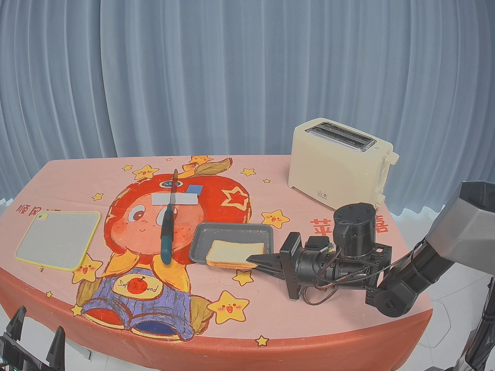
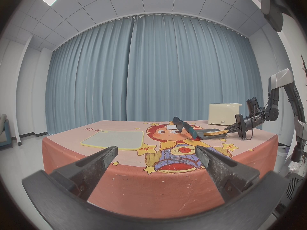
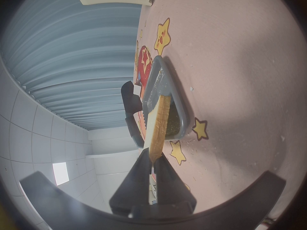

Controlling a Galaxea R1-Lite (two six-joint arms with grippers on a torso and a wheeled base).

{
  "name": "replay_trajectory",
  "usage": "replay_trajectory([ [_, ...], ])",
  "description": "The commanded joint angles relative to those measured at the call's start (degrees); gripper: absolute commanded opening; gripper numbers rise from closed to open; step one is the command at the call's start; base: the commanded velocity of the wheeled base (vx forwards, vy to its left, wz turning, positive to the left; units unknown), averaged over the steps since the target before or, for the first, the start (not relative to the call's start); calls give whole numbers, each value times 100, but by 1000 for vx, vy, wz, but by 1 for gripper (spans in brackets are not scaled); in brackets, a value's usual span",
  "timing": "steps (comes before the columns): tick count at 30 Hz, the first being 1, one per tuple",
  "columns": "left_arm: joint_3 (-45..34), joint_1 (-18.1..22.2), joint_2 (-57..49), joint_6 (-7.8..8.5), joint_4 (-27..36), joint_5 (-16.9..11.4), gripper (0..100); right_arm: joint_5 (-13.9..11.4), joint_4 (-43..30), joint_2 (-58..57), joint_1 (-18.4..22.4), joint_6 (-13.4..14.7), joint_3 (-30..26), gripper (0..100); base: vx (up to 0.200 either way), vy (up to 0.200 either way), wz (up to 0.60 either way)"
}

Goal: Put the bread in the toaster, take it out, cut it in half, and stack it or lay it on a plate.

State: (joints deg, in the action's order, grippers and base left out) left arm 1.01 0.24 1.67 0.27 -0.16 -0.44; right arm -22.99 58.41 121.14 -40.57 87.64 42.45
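A slice of bread (image 1: 234, 254) lies across the near right corner of a grey tray (image 1: 206, 233) in the middle of the table. My right gripper (image 1: 252, 259) lies low over the table at the tray's right side, shut on the bread's (image 3: 158, 122) edge. A cream toaster (image 1: 337, 163) with two top slots stands at the back right. A teal-handled knife (image 1: 167, 222) rests on a small grey holder (image 1: 175, 198) left of the tray. My left gripper (image 2: 156, 158) hangs open off the table's front left edge, holding nothing.
A grey cutting board (image 1: 58, 238) with a yellow rim lies at the table's left end. The table carries a pink cartoon cloth (image 1: 309, 305), bare along the front right. Blue curtains close the room behind.
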Motion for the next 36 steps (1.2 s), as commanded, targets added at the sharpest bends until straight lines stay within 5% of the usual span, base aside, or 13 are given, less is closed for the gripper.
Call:
replay_trajectory([
  [1,-101,2,9,0,-2,0,100,-4,22,-29,-4,-1,0,0,0,0,0],
  [36,-101,2,9,0,7,0,100,14,31,-1769,-232,-19,-255,0,0,0,0],
])
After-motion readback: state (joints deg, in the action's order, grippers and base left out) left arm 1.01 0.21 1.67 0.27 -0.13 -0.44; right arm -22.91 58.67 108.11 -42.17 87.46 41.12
